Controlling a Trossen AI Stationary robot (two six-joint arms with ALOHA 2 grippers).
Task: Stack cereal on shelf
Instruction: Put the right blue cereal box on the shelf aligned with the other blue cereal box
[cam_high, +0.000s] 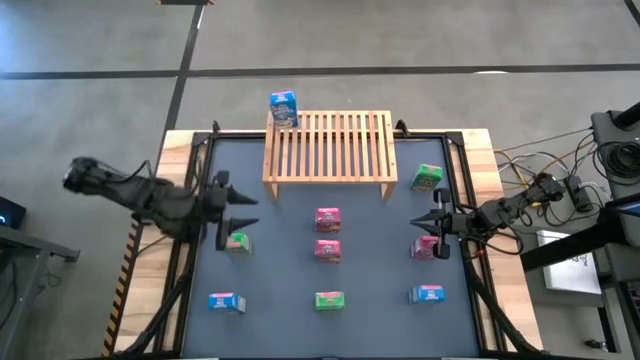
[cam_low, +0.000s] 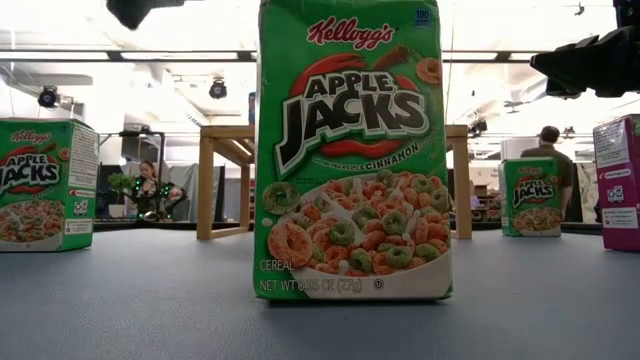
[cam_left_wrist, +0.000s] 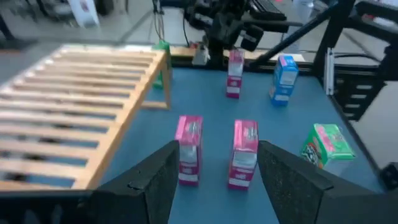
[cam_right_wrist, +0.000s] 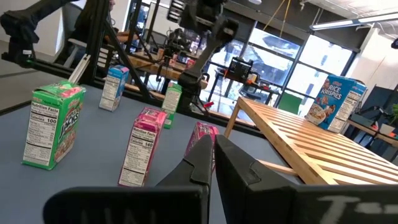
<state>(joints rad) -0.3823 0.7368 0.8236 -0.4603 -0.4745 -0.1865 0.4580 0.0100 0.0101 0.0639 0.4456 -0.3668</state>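
We see one blue box (cam_high: 284, 108) standing on the shelf (cam_high: 328, 148) corner, the others scattered on the table (cam_high: 270, 270). Left gripper (cam_high: 243, 211) hangs half-open and empty above a green box (cam_high: 237, 242); right gripper (cam_high: 432, 221) is closed, empty.

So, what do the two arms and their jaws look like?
Both arms are dark, nearly black, built of jointed links. The left gripper and the right gripper each end in two dark, tapering, pointed jaws, matte in the wrist views. Thin cables run along the right arm toward its base. I see white lettering on the right gripper.

grey tabletop (cam_high: 280, 290), cables (cam_high: 535, 160)
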